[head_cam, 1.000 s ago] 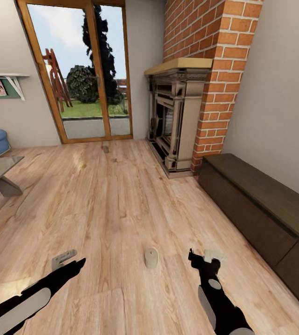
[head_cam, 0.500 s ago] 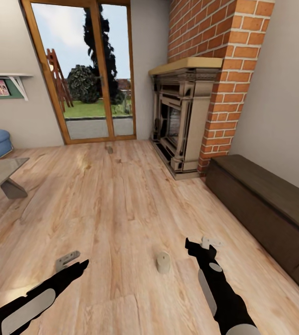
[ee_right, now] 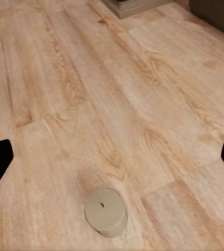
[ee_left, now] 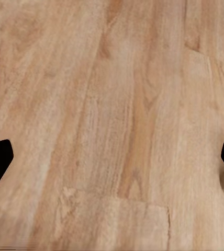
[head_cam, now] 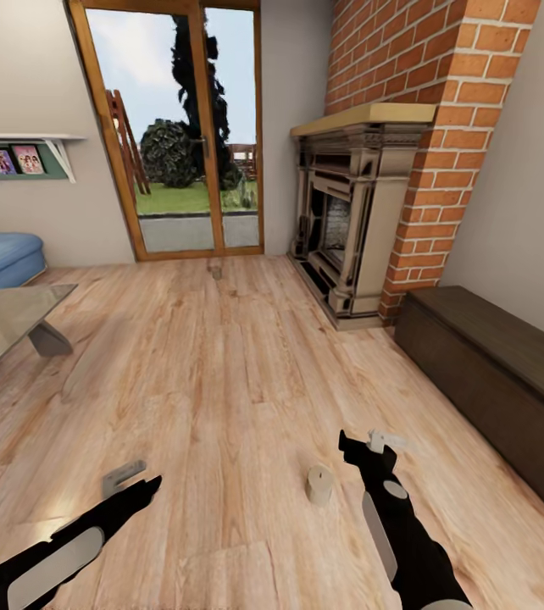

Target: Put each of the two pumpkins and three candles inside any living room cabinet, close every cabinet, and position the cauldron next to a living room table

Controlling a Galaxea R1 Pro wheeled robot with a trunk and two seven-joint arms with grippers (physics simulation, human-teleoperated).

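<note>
A short beige candle (head_cam: 319, 485) stands upright on the wood floor, just left of my right gripper (head_cam: 380, 442). The right wrist view looks down on the candle (ee_right: 106, 212), which sits ahead of the open right gripper (ee_right: 112, 162) and apart from its black fingertips. My left gripper (head_cam: 124, 479) hovers open over bare floor, as the left wrist view of the gripper (ee_left: 112, 162) confirms. The long dark-brown cabinet (head_cam: 509, 373) runs along the right wall with its fronts shut. A corner of the grey table (head_cam: 1, 322) shows at the left. The pumpkins and the cauldron are out of view.
A carved fireplace (head_cam: 348, 229) in a brick chimney stands beyond the cabinet. A small tan object (head_cam: 216, 272) lies on the floor by the glass door. A blue sofa (head_cam: 1, 258) sits behind the table. Open wood floor stretches ahead.
The whole picture has shifted to the right, so the camera has turned. In the head view the candle now lies closer to my right gripper. Both grippers stay open.
</note>
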